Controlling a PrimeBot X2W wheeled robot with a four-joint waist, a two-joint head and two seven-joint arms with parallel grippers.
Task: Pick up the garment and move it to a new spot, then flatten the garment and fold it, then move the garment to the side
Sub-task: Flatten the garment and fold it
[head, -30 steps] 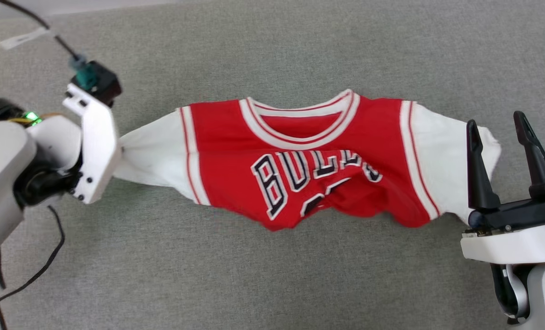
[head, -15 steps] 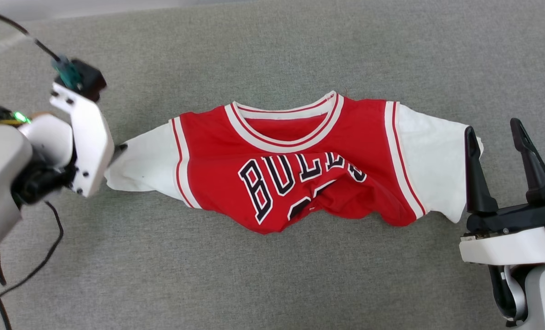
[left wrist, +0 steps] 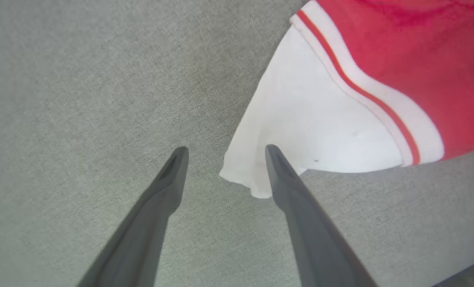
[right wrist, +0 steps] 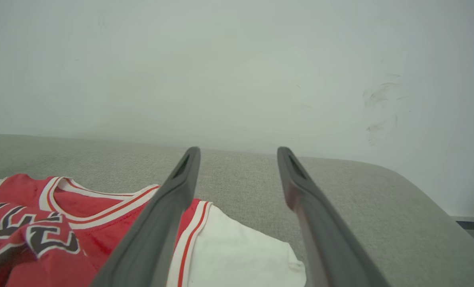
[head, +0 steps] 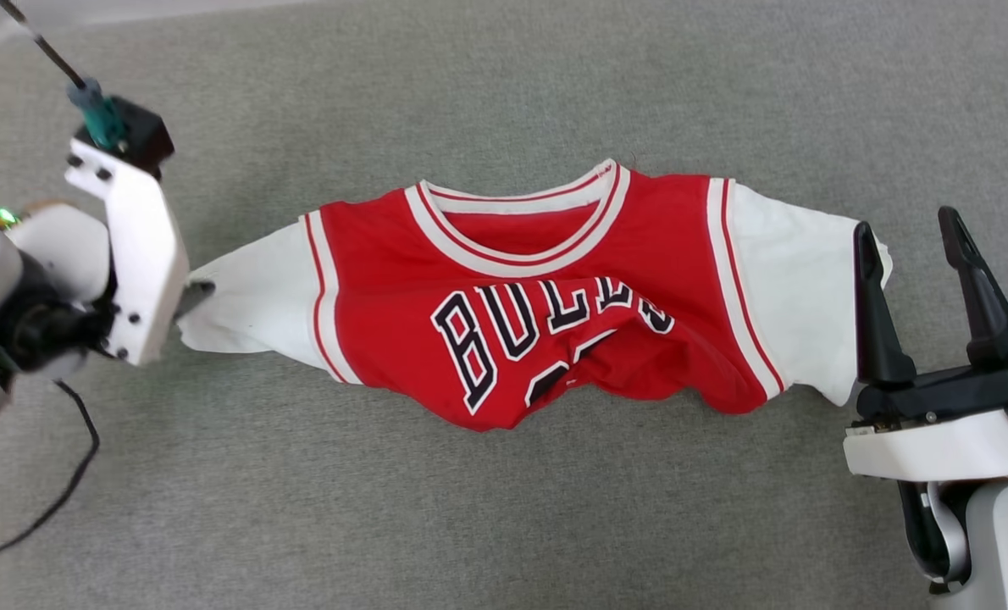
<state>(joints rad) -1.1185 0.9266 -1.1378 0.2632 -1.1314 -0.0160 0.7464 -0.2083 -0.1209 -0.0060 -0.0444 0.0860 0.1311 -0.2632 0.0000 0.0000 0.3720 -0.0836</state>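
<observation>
Red cloth with white sleeves, the shirt (head: 538,296) lies face up on the grey cushion (head: 504,525), stretched sideways between the two grippers. The left gripper (left wrist: 223,149) has its fingers spread and pinches nothing. The tip of one white sleeve (left wrist: 300,131) lies just ahead of it, partly between the fingers and under the one nearer the shirt; whether that finger touches the cloth I cannot tell. The right gripper (head: 906,222) is likewise spread and empty, its inner finger over the edge of the other sleeve (head: 800,288).

The step in hand looks to be flattening. Sleeves and collar (head: 512,220) lie out well enough, but the lower body is rumpled: the hem (head: 606,385) bunches up toward the lettering (head: 546,322) and hides part of it. To do this well, each gripper would best go to the hem corner on its own side and take both layers at once. Both would then draw back toward the robot evenly, low over the cushion, so the collar end drags rather than lifts. One side leading would likely skew the shirt, and gripping too near the middle would leave the corners curled.
</observation>
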